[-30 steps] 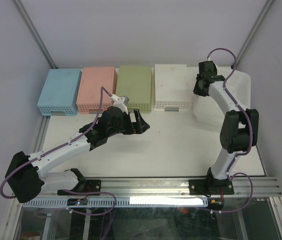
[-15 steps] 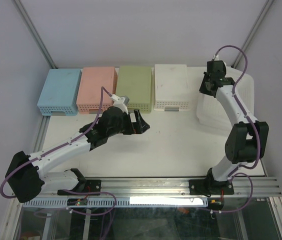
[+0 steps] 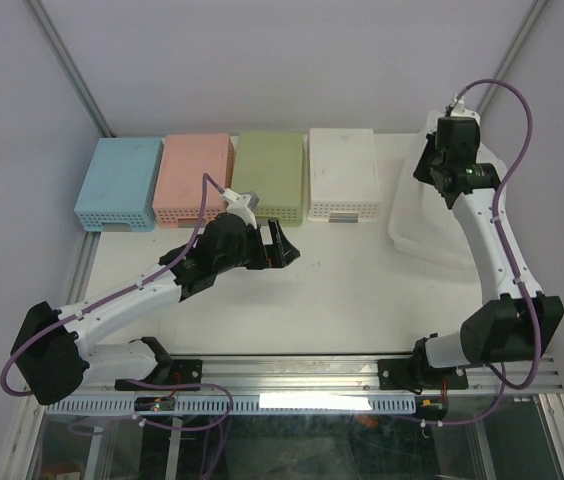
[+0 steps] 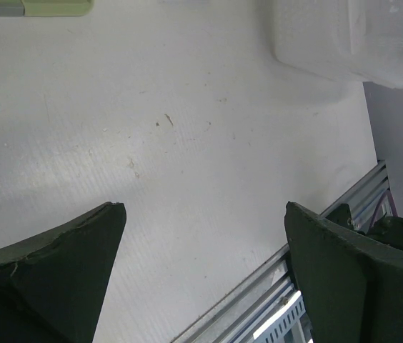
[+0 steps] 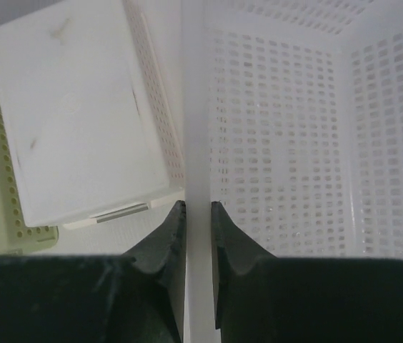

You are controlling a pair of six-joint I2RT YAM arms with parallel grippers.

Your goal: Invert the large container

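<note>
The right pincer (image 5: 197,211) is clamping the left long wall of the large container (image 3: 427,225), which is sitting at the far right of the counter (image 3: 362,290). Its opening is facing roughly upward, and its long axis is running near to far. During rotation, the thin perforated wall is liable to slip free or strike the neighbouring white bin (image 3: 342,170). The left pincer (image 4: 203,214) is hanging apart, holding nothing.
</note>
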